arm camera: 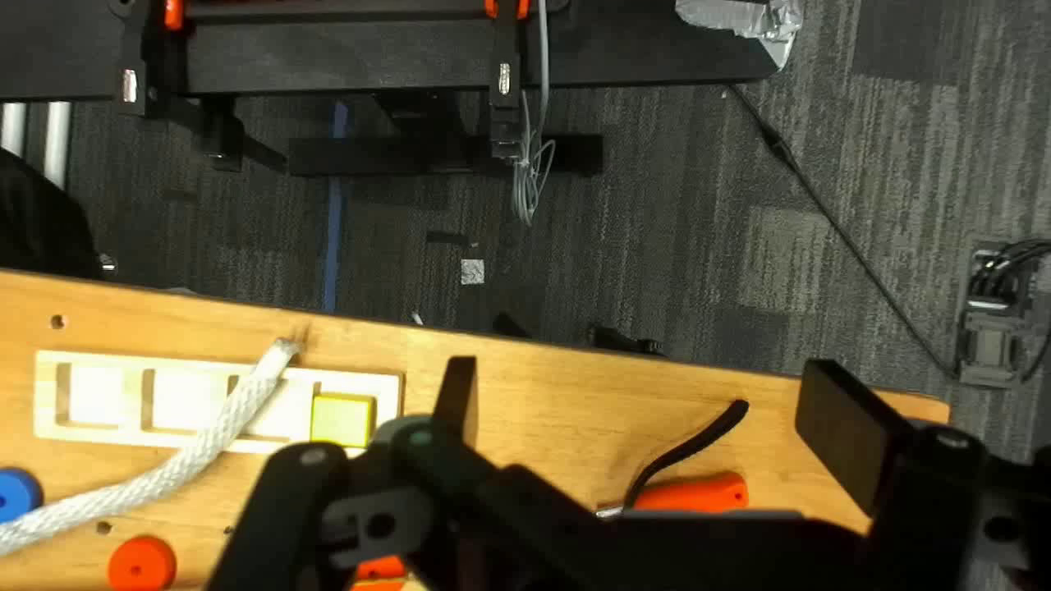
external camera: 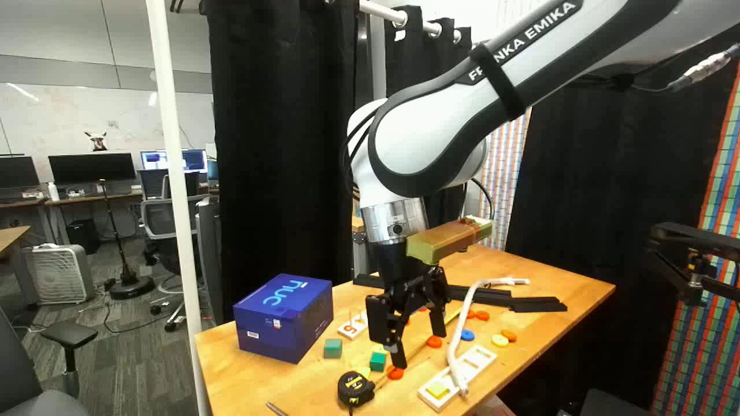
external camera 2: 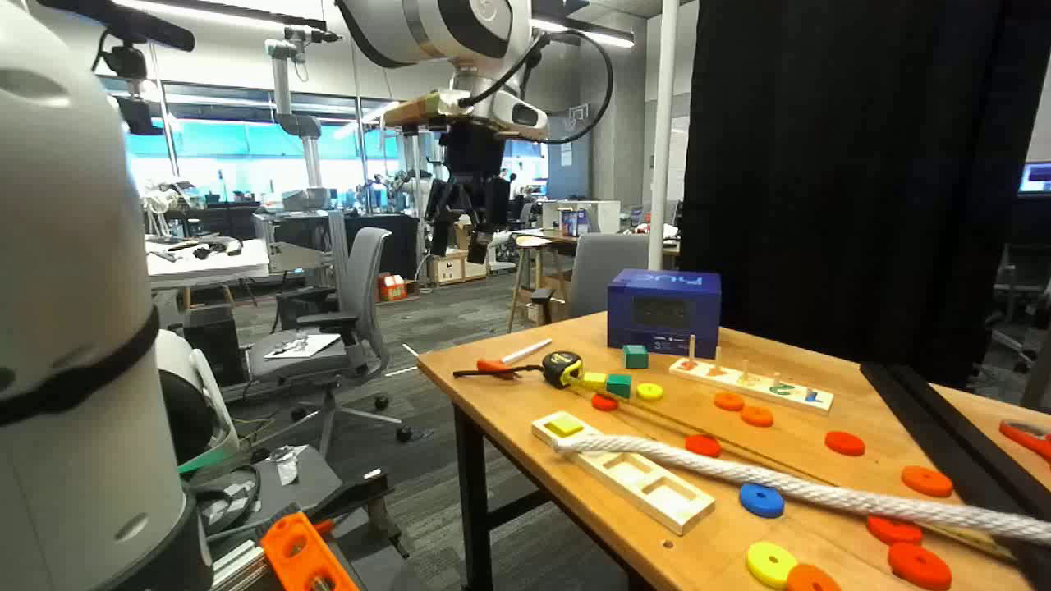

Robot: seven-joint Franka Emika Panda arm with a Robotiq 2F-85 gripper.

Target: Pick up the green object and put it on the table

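The green object [external camera 2: 617, 387] rests on the table [external camera 2: 509, 402], a little right of centre in an exterior view, a small block just beside a yellow block [external camera 2: 593, 381] and near a black and yellow tape measure [external camera 2: 562, 368]. A second green block [external camera 2: 635, 356] lies slightly higher in that frame, near the blue box [external camera 2: 663, 313], and I cannot tell which of the two the task means. The gripper [arm camera: 640, 386] has its fingers [arm camera: 837, 435] spread wide apart in the lower half of the wrist view; bare tabletop, a black strap [arm camera: 688, 447] and an orange handle [arm camera: 691, 494] show between them. In an exterior view the gripper [external camera 2: 460, 249] hangs at the upper middle of the frame, well above the tabletop. The arm [external camera: 433, 133] enters an exterior view from the upper right. Toward the lower right of an exterior view, a white rope [external camera 2: 640, 444] lies over a pale wooden tray [external camera 2: 694, 509] with a yellow square [external camera 2: 565, 424] in its leftmost compartment. A peg board [external camera 2: 762, 386] lies to the right of both green blocks, and red, orange, yellow and blue discs [external camera 2: 760, 505] are strewn toward the lower right corner.
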